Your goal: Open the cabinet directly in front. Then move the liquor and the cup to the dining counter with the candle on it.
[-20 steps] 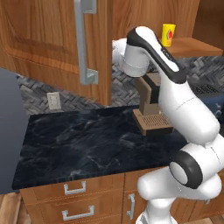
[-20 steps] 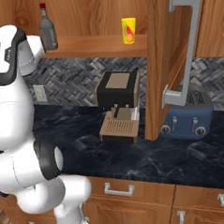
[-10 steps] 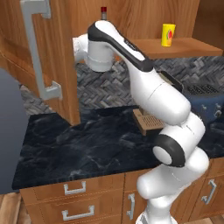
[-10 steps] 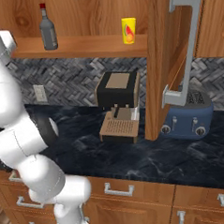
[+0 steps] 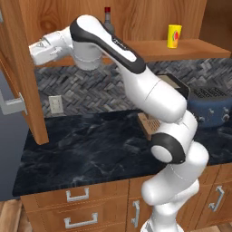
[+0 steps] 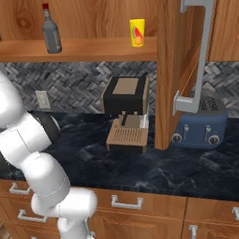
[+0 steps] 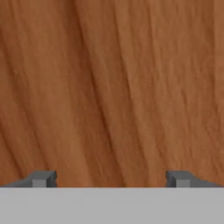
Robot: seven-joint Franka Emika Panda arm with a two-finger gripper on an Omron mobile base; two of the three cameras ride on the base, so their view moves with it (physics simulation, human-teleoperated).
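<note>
Hand [image 7: 109, 178] wide, empty, facing cabinet [image 5: 20, 68] door wood; doors open, so swing right toward liquor [image 6: 50, 31], grip body squarely

We look straight along our gripper [image 7: 111, 178] at a flat face of medium-brown wood [image 7: 113, 83], close enough that it covers everything above our fingertips. The grain runs in long streaks from top to bottom, leaning a little to the right as it descends, with darker reddish bands on the left side and paler orange ones toward the middle and right. No edge, handle or seam breaks the surface, so we cannot tell which part of the cabinet it belongs to. Our two dark fingertips [image 7: 43, 178] rise at the bottom, set far apart with nothing between them, and only bare wood shows in the gap.
</note>
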